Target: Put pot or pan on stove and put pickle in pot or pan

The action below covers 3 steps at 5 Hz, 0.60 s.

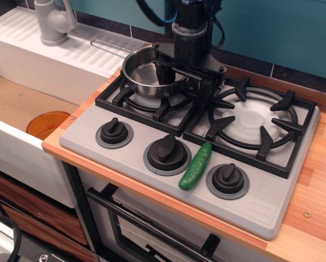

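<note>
Judging by how things lie, you have half the job done: the pan [150, 72] sits on the left burner of the stove [195, 136]. Your hand [180, 82] is spread wide over the pan's right rim, one finger inside and one outside, gripping nothing as far as I can tell. The pickle [195, 166] lies between the middle and right knobs, not yet picked up.

Counts, single view:
- stove [272, 204]: 1
- burner grates: 2, left [125, 98] and right [254, 123]
- knobs: 3, left [114, 131], middle [167, 150], right [228, 179]
- pan [144, 73]: 1
- pickle [195, 165]: 1
- faucet [53, 21]: 1
- orange disc [47, 124]: 1
- pincer [183, 82]: 1
</note>
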Tool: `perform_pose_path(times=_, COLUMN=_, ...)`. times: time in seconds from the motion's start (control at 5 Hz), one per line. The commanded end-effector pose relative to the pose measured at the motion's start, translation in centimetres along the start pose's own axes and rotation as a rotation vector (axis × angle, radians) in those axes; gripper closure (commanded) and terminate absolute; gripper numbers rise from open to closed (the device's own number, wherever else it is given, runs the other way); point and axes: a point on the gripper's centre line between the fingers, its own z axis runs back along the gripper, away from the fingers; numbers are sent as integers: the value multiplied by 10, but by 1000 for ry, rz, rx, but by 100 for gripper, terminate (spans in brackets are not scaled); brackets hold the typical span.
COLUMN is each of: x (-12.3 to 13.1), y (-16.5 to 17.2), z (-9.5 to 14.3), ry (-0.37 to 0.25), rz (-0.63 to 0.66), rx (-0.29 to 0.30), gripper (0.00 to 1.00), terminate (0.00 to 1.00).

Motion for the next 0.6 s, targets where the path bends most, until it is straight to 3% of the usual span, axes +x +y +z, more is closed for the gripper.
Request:
perform_pose_path(times=0.0, x=14, y=3, z=20, ry=-24, rz=-6, rx=29, gripper=100, terminate=0)
perform_pose_path(times=0.4, x=25, y=2, z=33, ry=-65, rz=-22, rx=-5, gripper=100, terminate=0)
